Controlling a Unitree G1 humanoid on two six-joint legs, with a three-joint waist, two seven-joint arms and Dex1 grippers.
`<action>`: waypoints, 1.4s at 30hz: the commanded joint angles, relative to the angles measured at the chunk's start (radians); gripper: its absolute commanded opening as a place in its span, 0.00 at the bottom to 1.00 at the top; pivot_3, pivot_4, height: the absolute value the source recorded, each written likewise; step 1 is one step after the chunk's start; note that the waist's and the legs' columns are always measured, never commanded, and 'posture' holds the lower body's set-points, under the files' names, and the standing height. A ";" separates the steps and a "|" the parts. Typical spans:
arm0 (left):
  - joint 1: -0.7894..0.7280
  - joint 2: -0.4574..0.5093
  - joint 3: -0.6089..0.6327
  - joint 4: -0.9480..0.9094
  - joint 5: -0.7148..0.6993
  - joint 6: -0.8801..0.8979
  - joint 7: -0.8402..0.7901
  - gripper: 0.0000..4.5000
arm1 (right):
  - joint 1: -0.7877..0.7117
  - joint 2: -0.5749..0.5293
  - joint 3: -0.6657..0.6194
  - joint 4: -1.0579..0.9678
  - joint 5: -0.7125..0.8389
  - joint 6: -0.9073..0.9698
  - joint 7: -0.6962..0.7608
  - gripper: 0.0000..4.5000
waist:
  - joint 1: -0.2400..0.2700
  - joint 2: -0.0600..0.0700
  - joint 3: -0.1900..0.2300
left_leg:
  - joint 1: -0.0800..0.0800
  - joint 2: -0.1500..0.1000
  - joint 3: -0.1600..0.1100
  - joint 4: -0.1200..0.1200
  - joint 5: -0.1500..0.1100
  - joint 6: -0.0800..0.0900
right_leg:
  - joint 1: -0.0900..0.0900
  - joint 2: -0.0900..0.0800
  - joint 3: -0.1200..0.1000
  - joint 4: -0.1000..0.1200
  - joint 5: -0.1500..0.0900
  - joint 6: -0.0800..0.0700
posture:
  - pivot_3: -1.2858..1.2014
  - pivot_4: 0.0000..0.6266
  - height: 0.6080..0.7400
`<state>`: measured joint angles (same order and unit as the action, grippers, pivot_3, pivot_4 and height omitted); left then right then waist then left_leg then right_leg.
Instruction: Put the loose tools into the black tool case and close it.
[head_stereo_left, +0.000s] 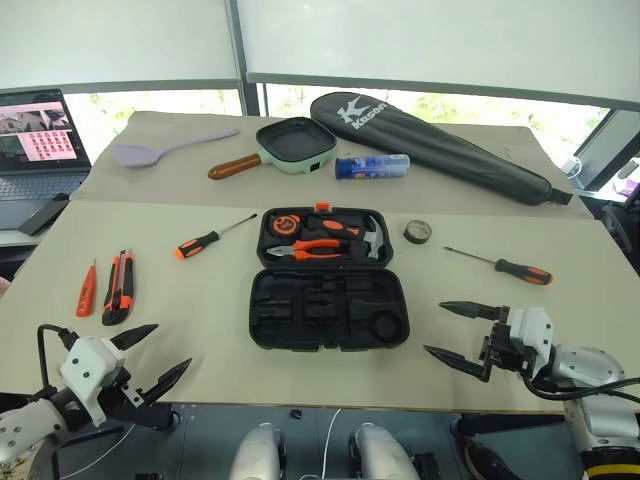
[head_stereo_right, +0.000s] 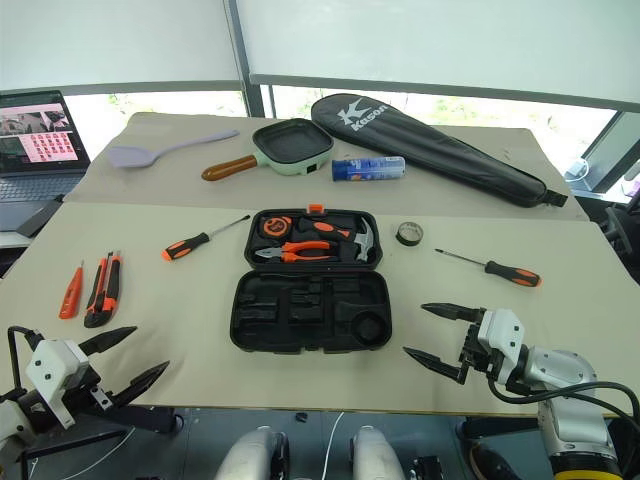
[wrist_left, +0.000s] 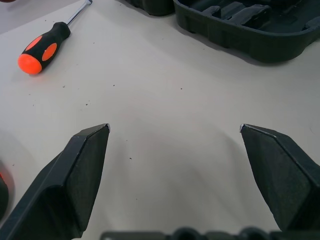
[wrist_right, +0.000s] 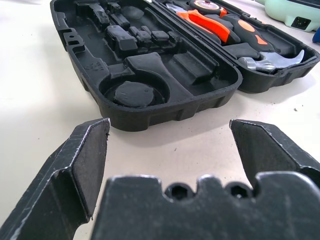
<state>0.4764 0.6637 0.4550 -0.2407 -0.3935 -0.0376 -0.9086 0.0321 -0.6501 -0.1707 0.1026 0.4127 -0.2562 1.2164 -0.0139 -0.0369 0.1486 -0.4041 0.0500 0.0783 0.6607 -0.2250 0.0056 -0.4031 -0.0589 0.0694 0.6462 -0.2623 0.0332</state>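
Note:
The black tool case (head_stereo_left: 327, 310) lies open in the middle of the table, its far half holding pliers, a hammer and a tape measure. One screwdriver (head_stereo_left: 212, 238) lies left of the case, another screwdriver (head_stereo_left: 500, 265) to its right. A small black tape roll (head_stereo_left: 418, 233) sits right of the case. The utility knife (head_stereo_left: 119, 286) and the small orange pen-like screwdriver (head_stereo_left: 87, 289) lie at the left. My left gripper (head_stereo_left: 158, 360) hangs open at the near left edge. Near the case's right corner, my right gripper (head_stereo_left: 452, 330) is open and empty.
At the back lie a lilac spatula (head_stereo_left: 165, 149), a green pan (head_stereo_left: 285, 148), a blue can (head_stereo_left: 372, 166) and a long black racket bag (head_stereo_left: 440, 148). A laptop (head_stereo_left: 38, 150) stands at the far left. The table's near edge runs just under both grippers.

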 joint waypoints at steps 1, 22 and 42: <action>-0.004 -0.014 0.060 -0.048 -0.083 0.074 0.049 1.00 | -0.008 0.014 -0.017 -0.050 0.044 0.040 -0.039 0.99 | 0.000 0.000 0.000 | 0.000 0.000 0.000 0.000 0.000 0.000 | 0.000 0.000 0.000 0.000 0.000 0.000 | 0.52 0.24 1.00; -0.458 0.165 0.092 -0.024 -0.444 0.850 0.531 1.00 | -0.090 0.198 0.007 -0.329 0.164 0.159 -0.247 0.99 | 0.021 -0.009 -0.001 | 0.001 0.000 -0.009 0.000 0.002 -0.002 | 0.002 0.000 -0.005 0.002 0.001 -0.002 | 0.52 0.24 1.00; -1.416 0.054 -0.553 1.188 0.181 0.508 0.038 0.64 | 0.010 0.214 0.008 -0.395 0.114 0.136 -0.325 1.00 | 0.002 -0.008 0.000 | -0.012 -0.002 -0.010 0.000 0.002 -0.005 | -0.007 0.004 -0.005 0.001 0.001 0.000 | 0.52 0.24 1.00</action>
<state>-0.9129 0.7231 -0.1007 0.9211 -0.2333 0.4976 -0.8373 0.0398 -0.4393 -0.1482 -0.2526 0.5290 -0.0961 0.9049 -0.0118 -0.0453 0.1486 -0.4158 0.0477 0.0685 0.6611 -0.2228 0.0004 -0.4097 -0.0546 0.0641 0.6478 -0.2615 0.0331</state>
